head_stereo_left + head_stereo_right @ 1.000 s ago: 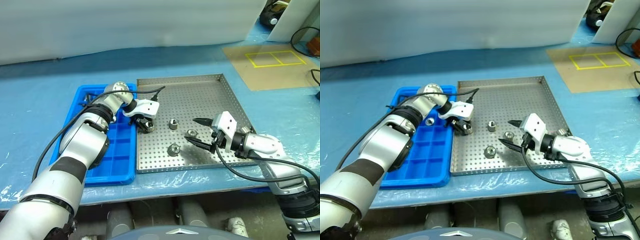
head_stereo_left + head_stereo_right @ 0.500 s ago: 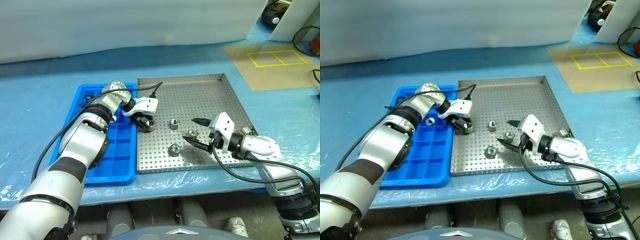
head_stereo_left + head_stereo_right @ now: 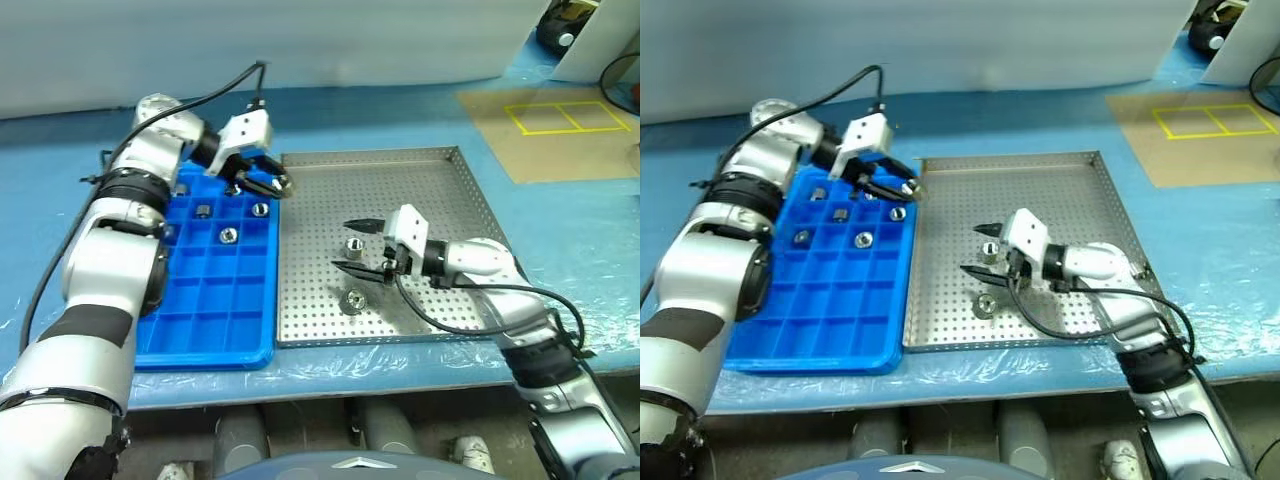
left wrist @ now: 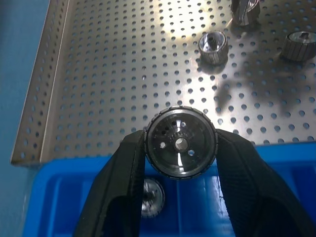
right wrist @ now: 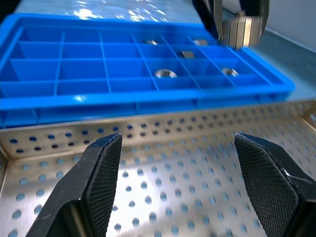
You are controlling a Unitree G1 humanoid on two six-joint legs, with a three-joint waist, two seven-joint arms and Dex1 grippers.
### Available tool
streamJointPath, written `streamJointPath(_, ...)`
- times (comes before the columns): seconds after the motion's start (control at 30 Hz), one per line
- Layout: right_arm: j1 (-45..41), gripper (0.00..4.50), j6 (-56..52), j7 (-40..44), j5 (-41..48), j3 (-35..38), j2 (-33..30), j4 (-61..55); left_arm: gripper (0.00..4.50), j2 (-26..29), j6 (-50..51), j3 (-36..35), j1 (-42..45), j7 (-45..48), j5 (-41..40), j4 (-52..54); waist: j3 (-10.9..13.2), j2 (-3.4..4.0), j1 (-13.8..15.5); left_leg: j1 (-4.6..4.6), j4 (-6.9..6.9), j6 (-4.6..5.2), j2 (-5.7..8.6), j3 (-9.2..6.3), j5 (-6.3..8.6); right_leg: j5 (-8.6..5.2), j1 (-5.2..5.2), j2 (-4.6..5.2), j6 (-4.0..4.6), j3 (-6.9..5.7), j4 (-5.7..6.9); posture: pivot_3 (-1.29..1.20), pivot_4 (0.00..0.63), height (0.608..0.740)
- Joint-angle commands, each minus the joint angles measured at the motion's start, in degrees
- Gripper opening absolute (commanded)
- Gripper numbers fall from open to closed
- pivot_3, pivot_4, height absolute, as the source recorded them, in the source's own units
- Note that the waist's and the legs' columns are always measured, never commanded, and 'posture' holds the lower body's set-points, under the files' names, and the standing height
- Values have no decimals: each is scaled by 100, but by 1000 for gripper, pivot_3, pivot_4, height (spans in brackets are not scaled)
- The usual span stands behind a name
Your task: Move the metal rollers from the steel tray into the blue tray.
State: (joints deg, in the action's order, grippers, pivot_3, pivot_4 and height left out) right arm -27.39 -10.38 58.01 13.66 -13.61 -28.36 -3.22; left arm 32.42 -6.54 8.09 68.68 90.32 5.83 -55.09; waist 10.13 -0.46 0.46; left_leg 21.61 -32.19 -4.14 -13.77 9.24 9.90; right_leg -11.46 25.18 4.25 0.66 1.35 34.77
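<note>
1. Left eye view: table top [image 3: 80, 140] is covered in wrinkled, glossy blue plastic sheeting; everything below is placed relative to the steel tray.
2. Steel tray [image 3: 420, 180]: large, shallow, roughly square pan of grey perforated sheet metal with low raised rims and a regular hole grid.
3. Blue tray [image 3: 215, 345]: bright blue moulded plastic, rectangular, narrower than the steel tray, divided into square compartments. It sits just beside the steel tray's left rim, long sides parallel.
4. Right gripper [image 3: 358, 246]: two black, textured, wedge-shaped fingers, spread wide and pinching nothing. It hangs over the middle of the steel tray, pointing toward the blue tray.
5. Left gripper [image 3: 268, 178]: black fingers pressed onto a roller [image 4: 180, 143], held above the steel tray's far-left corner, over the seam with the blue tray. In the left wrist view the part is a short, shiny cylinder with a knurled rim and a small centre hole, gripped across its diameter.
6. Loose metal rollers [image 3: 352, 300] on the steel tray: three short silvery cylinders with hollow centres near the tray's middle, one toward the near rim and two by the right gripper's fingers.
7. Rollers in blue tray [image 3: 227, 235]: several small silvery pieces, one per compartment, all in the far rows.
</note>
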Motion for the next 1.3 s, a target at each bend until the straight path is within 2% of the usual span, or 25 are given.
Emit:
streamJointPath(0.03,-525,3716,428,422,26,-156,256,461,1762,525,884,-329,-614,-32,-410,1507,3,-2,79,4,-2,-2,-3,0,-1,0,2,0,0,-1,0,39,150,740)
streamJointPath(0.13,-938,3716,761,790,-16,-304,525,1052,1762,1065,1897,-649,-1517,-212,-725,2946,4,-4,182,18,-1,-18,-11,-4,-11,0,13,5,4,-18,7,131,150,740)
streamJointPath(0.2,-1211,3716,982,1037,-38,-433,760,1494,1762,1553,2522,-1097,-2387,-386,-876,3897,4,-2,492,27,2,-23,-18,-12,-13,-6,13,6,15,-46,15,220,150,740)
streamJointPath(0.33,-1561,3716,1366,1420,-75,-535,1116,2176,1762,2254,3420,-1962,-4063,-720,-1220,5417,5,3,539,52,11,-34,-31,-48,-17,-19,16,14,34,-128,14,303,150,740)
streamJointPath(0.43,-1757,3716,1625,1581,-144,-531,1322,2591,1762,2501,3722,-2486,-5192,-996,-1402,6110,6,3,664,67,16,-48,-47,-74,-24,-30,16,9,53,-142,18,336,150,740)
streamJointPath(0.53,-1900,3716,1775,1678,-169,-469,1441,2847,1762,2561,3815,-2722,-5770,-1297,-1518,6345,7,6,832,69,13,-48,-62,-76,-25,-33,12,6,57,-154,25,354,150,740)
streamJointPath(0.67,-1958,3716,1846,1795,-166,-430,1477,2929,1762,2552,3684,-2650,-6089,-1627,-1566,6339,8,7,959,62,3,-58,-78,-75,-32,-37,-2,6,62,-164,35,353,150,740)
streamJointPath(0.93,-1843,3716,1750,1805,-194,-368,1327,2727,1762,2173,3150,-1893,-5444,-2225,-1525,5444,6,10,988,38,-3,-82,-80,-75,-46,-39,-3,5,63,-158,84,303,150,740)
streamJointPath(1.1,-1708,3716,1676,1718,-205,-346,1194,2559,1762,2074,3055,-1651,-5228,-2253,-1638,5117,2,15,968,30,-4,-89,-79,-75,-51,-39,-3,0,63,-147,91,269,150,740)
streamJointPath(1.3,-1590,3716,1587,1588,-203,-337,1112,2390,1762,2180,3154,-1455,-5360,-2075,-1764,5186,-5,25,950,25,-4,-90,-78,-74,-52,-39,-3,-2,63,-143,91,247,150,740)
